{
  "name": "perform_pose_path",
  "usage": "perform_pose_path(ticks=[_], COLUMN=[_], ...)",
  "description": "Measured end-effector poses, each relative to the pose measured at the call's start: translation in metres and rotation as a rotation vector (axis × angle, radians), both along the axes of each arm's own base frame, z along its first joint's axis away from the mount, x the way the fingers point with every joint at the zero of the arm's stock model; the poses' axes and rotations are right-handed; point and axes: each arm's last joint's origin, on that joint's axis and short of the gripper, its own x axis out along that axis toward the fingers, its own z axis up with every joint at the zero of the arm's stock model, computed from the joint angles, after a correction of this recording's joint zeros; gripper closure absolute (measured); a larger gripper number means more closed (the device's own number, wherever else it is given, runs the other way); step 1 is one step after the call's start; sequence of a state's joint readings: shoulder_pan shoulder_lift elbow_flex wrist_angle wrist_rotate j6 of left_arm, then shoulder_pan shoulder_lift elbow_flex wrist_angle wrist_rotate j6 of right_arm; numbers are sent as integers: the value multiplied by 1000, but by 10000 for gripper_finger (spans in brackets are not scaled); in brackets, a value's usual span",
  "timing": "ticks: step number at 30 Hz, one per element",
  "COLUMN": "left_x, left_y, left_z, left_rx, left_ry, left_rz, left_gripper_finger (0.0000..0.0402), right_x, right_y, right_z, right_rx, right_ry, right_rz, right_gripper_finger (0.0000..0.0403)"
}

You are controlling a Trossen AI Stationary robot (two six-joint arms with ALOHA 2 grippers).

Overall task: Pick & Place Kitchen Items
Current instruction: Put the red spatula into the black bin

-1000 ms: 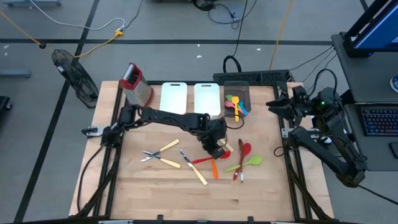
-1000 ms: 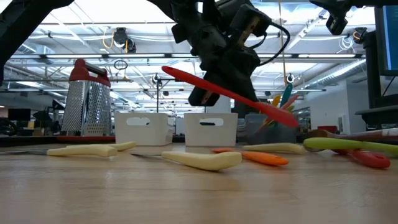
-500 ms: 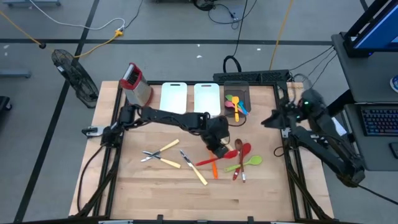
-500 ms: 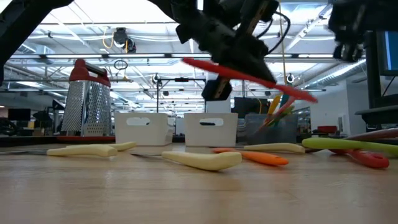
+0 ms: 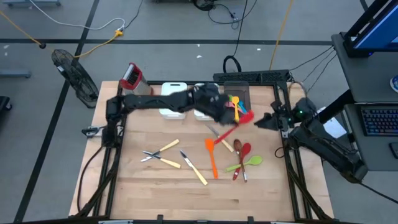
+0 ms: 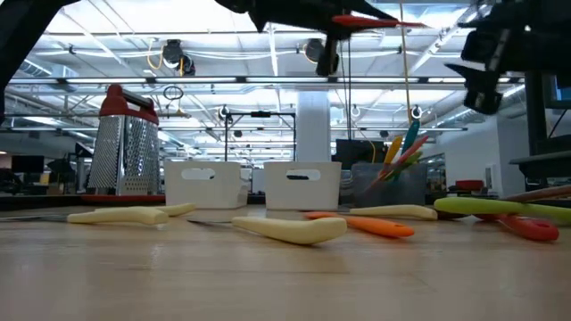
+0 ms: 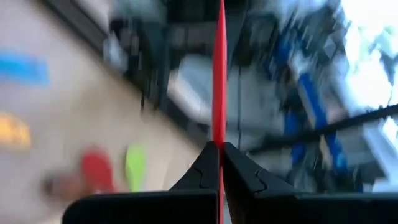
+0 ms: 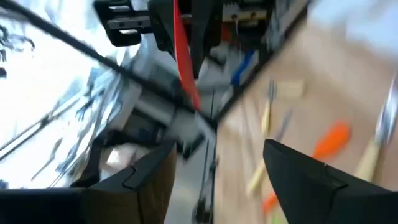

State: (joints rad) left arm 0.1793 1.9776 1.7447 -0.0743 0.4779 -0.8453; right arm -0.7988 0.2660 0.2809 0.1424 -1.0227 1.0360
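While blurred, left gripper (image 7: pixel 219 163) clamps red spatula (image 7: pixel 218 74).

A long red spatula (image 5: pixel 239 121) hangs in the air above the table's back half, near the dark bin, its thin handle slanting down toward the table's middle; in the low view it shows high up and nearly level. On the wood lie an orange spatula (image 5: pixel 212 158) pointing toward the front edge, a red spoon (image 5: pixel 244 151) and a green spoon (image 5: pixel 247 163) crossing just beside it, and a wooden-handled piece (image 5: pixel 225 140) behind them. Farther left rest cream-handled metal utensils (image 5: pixel 163 155), spread in a loose fan. Yellow, pink, blue and green utensils (image 5: pixel 234 104) lie together in the dark bin.
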Motion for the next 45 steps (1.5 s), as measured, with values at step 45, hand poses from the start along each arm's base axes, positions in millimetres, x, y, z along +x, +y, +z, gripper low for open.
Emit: perform_pose_path(ticks=[45], left_x=[-2], left_y=[24], left_z=[38], left_rx=[69], left_ry=[-324], left_rz=[332], left_gripper_finger=[401], right_x=[98], right_y=[-14], right_z=[50], right_rx=[-315], right_ry=[-338], right_rz=[-414], right_gripper_finger=[177])
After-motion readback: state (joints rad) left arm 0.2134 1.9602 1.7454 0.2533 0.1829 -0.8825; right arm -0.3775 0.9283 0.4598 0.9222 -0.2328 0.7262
